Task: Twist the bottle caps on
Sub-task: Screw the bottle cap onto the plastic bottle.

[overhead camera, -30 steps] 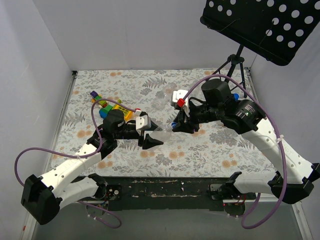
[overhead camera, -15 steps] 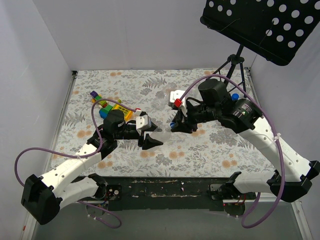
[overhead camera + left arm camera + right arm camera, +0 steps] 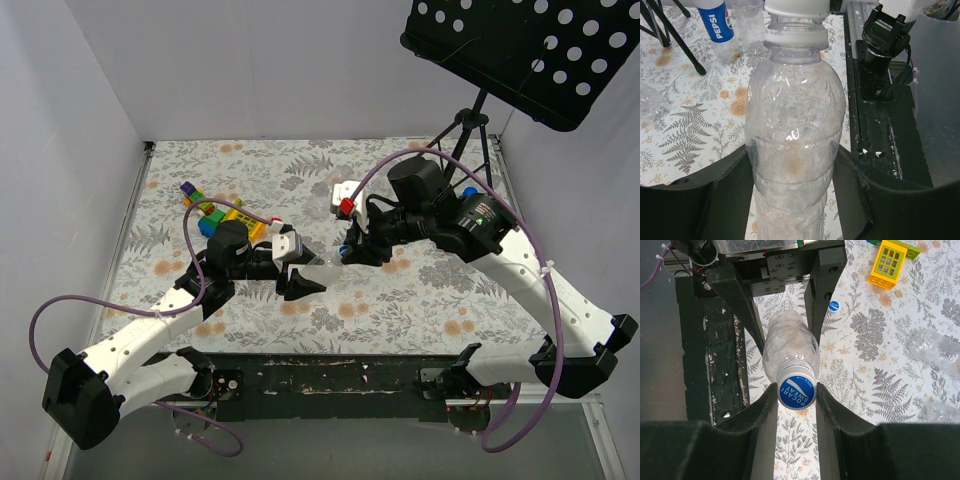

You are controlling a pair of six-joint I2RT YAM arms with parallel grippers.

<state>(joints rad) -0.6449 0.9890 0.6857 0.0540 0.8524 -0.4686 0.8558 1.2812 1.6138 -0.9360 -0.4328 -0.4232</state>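
Since a second ago our right hand has rolled round over the middle of the worktop, while the left hand stays clamped on the clear bottle there. The right hand pinches the blue cap on the bottle's neck, so we judge threading is under way, though how tight is unclear.

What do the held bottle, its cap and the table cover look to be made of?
The bottle: thin clear plastic, glossy; you see through it, with glints and dents. The cap: opaque smooth plastic, blue top with white lettering. The table cover: probably printed cloth or vinyl, matte floral pattern; weave not visible.
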